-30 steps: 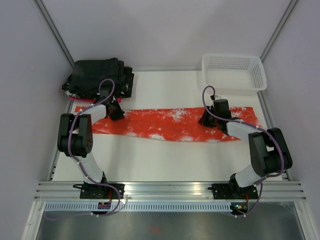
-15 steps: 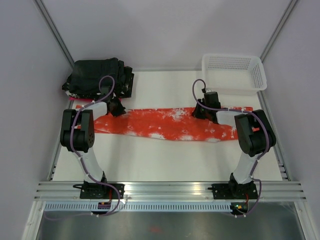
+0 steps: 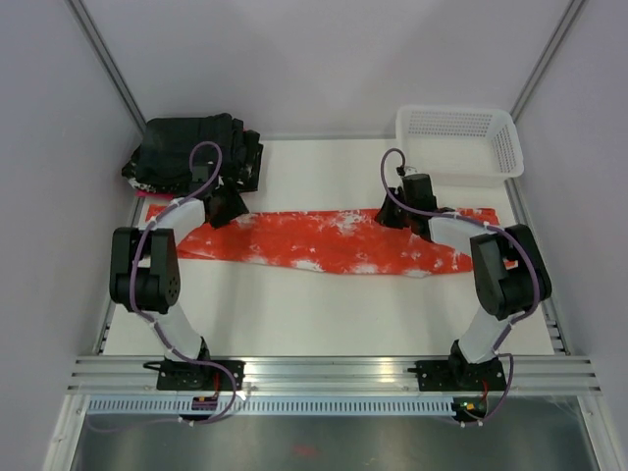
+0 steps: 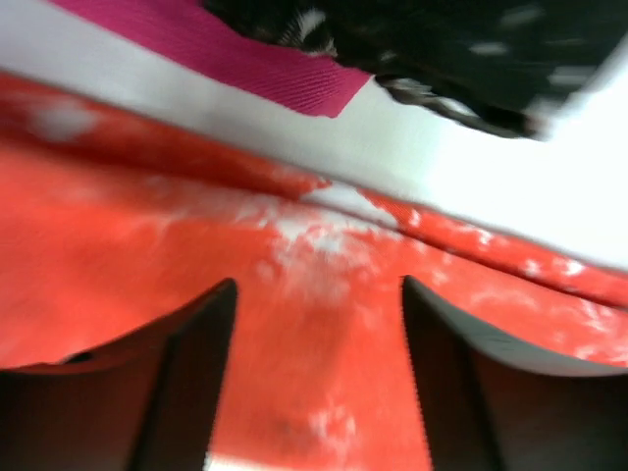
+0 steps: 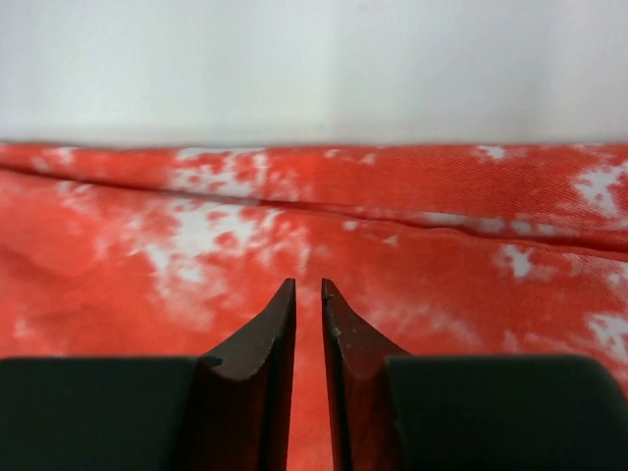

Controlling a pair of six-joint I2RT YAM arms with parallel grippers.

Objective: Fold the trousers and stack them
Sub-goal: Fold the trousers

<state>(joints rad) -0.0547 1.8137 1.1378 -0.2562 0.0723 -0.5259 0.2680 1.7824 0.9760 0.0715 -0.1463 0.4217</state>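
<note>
The trousers point(image 3: 324, 245), orange-red with white splotches, lie stretched left to right across the white table. My left gripper point(image 3: 228, 208) hovers over their left end near the far edge. In the left wrist view it point(image 4: 317, 283) stands open, and the trousers point(image 4: 294, 235) lie flat between its spread fingers. My right gripper point(image 3: 397, 214) sits at the far edge of the trousers, right of the middle. In the right wrist view it point(image 5: 307, 283) is nearly closed, with a thin strip of the trousers point(image 5: 442, 226) filling the slit between its fingers.
A stack of black folded garments point(image 3: 191, 147) lies at the far left, just beyond the left gripper, on a pink cloth point(image 4: 245, 49). A white mesh basket point(image 3: 456, 142) stands at the far right. Grey walls close in both sides.
The left gripper has opened and let go of the trousers' left end. The right gripper has moved left and farther away, the trousers' right end staying where it was.
</note>
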